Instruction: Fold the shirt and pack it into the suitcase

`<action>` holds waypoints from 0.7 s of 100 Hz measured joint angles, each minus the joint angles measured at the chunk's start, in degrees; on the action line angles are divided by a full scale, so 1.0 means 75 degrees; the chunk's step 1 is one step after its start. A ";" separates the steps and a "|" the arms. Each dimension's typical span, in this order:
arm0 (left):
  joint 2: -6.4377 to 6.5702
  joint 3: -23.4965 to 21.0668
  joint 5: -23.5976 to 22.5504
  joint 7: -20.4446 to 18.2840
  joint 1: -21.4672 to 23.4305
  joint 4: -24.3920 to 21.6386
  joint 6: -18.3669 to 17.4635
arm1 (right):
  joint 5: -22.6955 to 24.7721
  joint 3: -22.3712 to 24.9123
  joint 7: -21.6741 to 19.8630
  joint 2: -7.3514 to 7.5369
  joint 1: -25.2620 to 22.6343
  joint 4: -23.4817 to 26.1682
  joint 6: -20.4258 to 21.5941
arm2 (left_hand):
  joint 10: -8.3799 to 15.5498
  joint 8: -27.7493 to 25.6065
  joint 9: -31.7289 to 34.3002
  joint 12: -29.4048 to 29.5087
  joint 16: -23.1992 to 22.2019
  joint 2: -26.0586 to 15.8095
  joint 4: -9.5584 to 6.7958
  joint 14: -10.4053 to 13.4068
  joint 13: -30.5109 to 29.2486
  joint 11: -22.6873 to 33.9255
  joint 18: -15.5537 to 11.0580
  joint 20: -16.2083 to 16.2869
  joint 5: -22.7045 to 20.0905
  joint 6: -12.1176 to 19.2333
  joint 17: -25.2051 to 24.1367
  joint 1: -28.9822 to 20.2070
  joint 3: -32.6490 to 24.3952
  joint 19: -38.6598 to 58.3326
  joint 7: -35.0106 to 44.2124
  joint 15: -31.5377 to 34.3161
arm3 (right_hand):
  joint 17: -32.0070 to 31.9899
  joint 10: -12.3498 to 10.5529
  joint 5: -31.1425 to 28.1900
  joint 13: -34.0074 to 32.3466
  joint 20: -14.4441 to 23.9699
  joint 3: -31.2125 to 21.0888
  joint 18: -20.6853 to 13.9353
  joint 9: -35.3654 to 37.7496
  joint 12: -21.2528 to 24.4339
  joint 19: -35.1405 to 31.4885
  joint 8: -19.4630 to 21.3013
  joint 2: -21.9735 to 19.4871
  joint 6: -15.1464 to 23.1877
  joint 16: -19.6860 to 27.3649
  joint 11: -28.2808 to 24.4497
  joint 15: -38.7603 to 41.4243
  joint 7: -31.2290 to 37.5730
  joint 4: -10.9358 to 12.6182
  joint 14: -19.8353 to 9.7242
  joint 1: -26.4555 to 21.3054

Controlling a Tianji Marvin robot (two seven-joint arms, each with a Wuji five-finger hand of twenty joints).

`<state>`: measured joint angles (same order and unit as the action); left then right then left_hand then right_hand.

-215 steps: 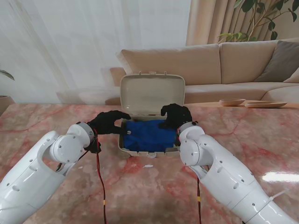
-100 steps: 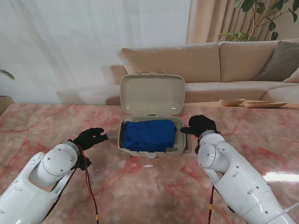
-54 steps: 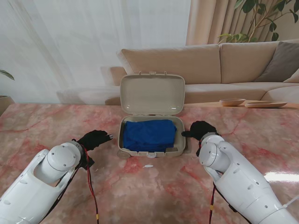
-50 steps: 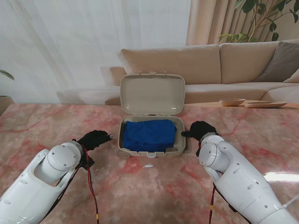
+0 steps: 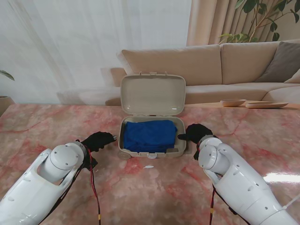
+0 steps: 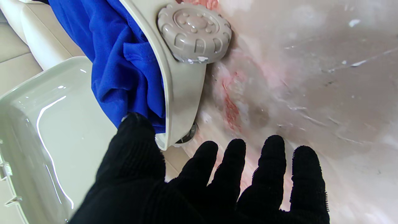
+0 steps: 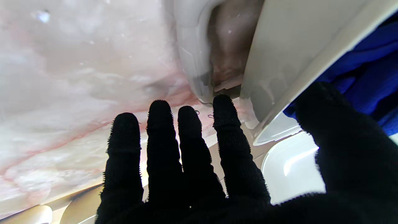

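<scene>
Pink-veined marble table: bare and glossy between the two white arms.

Left hand, black knit glove: fingers spread and straight, holding nothing; fingertips point at the suitcase's side wall, just short of it. In the wrist view the thumb reaches toward the case rim and the cloth edge; contact cannot be told.

Right hand, black knit glove: four fingers held close together and extended, thumb splayed wide, nothing in the grasp; fingertips lie just beside the case's opposite wall.

Small beige hard-shell suitcase: lies open between the two sets of fingertips, lid standing upright beyond them. A ribbed grey wheel shows on its outer wall.

Folded royal-blue shirt: lies inside the suitcase's lower shell, filling it, slightly rumpled.

Beige fabric sofa: behind the table, with white curtain to its side.
</scene>
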<state>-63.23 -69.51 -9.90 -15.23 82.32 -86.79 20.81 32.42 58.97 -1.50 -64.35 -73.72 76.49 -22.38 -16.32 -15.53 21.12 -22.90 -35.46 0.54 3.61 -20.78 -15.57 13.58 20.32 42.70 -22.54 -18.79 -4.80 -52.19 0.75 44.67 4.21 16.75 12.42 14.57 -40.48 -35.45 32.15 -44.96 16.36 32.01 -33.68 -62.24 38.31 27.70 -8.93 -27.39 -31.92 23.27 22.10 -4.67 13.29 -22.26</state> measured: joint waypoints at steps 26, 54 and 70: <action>0.0000 0.0145 0.0410 -0.0169 -0.0176 0.0182 -0.0181 | -0.0138 -0.0058 -0.0101 0.0003 -0.0034 0.0001 0.0186 | -0.0007 0.0000 0.0000 0.0000 -0.0001 -0.0072 -0.0015 0.0105 0.0070 -0.0010 0.0000 0.0000 -0.0001 0.0080 -0.0017 0.0279 0.0002 -0.0095 0.0003 0.0001 | 0.0000 0.0157 0.0049 0.0000 0.0008 0.0000 0.0000 -0.0005 0.0003 0.0000 0.0002 0.0000 -0.0083 0.0000 0.0068 0.0000 0.0077 0.0000 0.0000 -0.0003; -0.0002 0.0301 0.0493 -0.0285 -0.0332 0.0309 -0.0251 | -0.0240 -0.0095 -0.0171 0.0014 -0.0052 0.0002 0.0381 | -0.0008 -0.0004 0.0000 0.0000 -0.0007 -0.0072 -0.0015 0.0291 0.0071 -0.0024 0.0000 -0.0001 0.0098 0.0070 -0.0018 0.0278 0.0002 -0.0106 -0.0077 0.0008 | 0.0000 0.0307 0.0029 0.0003 0.0075 0.0000 0.0000 -0.0081 0.0083 0.0000 0.0007 0.0000 -0.0075 0.0000 0.0078 0.0000 0.0085 0.0000 0.0000 -0.0003; 0.0010 0.0314 0.0495 -0.0377 -0.0365 0.0340 -0.0271 | -0.0252 -0.0028 -0.0218 0.0046 -0.0157 0.0085 0.0514 | -0.0010 0.0014 0.0000 0.0000 -0.0010 -0.0072 -0.0015 0.0400 0.0071 -0.0024 0.0000 -0.0001 0.0138 -0.0117 -0.0018 0.0277 0.0002 -0.0114 -0.0113 0.0010 | 0.0000 0.0429 0.0030 0.0003 0.0076 0.0000 0.0000 -0.0103 0.0245 0.0000 0.0007 0.0000 -0.0144 0.0000 0.0203 0.0000 0.0085 0.0000 0.0004 -0.0003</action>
<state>-63.16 -67.16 -6.19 -18.05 79.58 -84.24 18.77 30.53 58.77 -3.14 -64.01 -74.90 77.13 -18.53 -16.40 -15.43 21.12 -22.90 -35.53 0.00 3.49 -17.78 -15.04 13.40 20.32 42.69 -21.50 -19.67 -4.94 -50.11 0.77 43.81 3.36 16.82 12.42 17.79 -40.26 -35.42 32.72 -44.96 16.36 31.24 -31.84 -62.24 38.37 27.70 -10.01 -27.39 -30.39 23.27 22.74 -4.67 13.32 -22.29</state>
